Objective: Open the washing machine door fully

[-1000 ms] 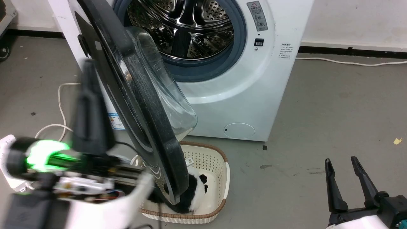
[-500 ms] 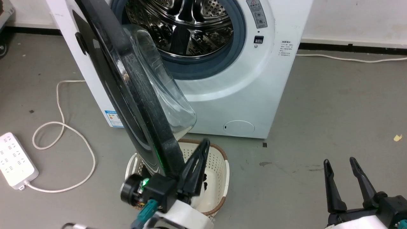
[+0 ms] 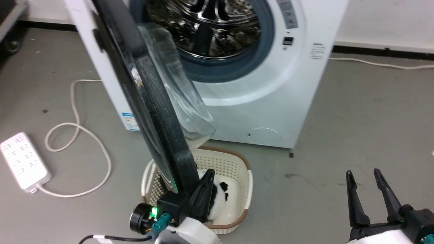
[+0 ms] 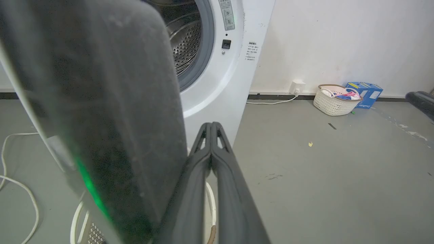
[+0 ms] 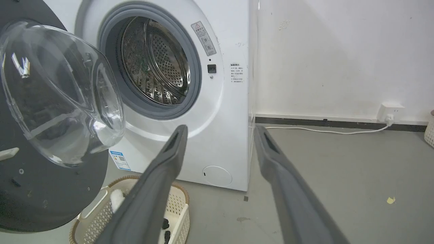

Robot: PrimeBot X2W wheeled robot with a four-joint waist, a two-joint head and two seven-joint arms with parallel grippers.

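Though the door (image 3: 159, 112) already stands swung out left of the drum (image 3: 210, 27), some swing looks left. The left gripper (image 3: 209, 177), jaws pressed together, sits just beside its near rim; the right gripper (image 3: 362, 176), jaws spread, holds nothing.

Nothing here is clear enough to read as words. On the white front of the washing machine (image 5: 234, 135), a narrow grey warning label (image 5: 203, 38) sits beside the drum opening, topped by a red triangle sign; its print is too small. To its right is a small block of printed lines (image 5: 235, 73), also illegible. Low on the machine's side is a blue-and-white sticker (image 5: 120, 160). A blue box (image 4: 365, 95) by the wall bears a white label, unreadable.
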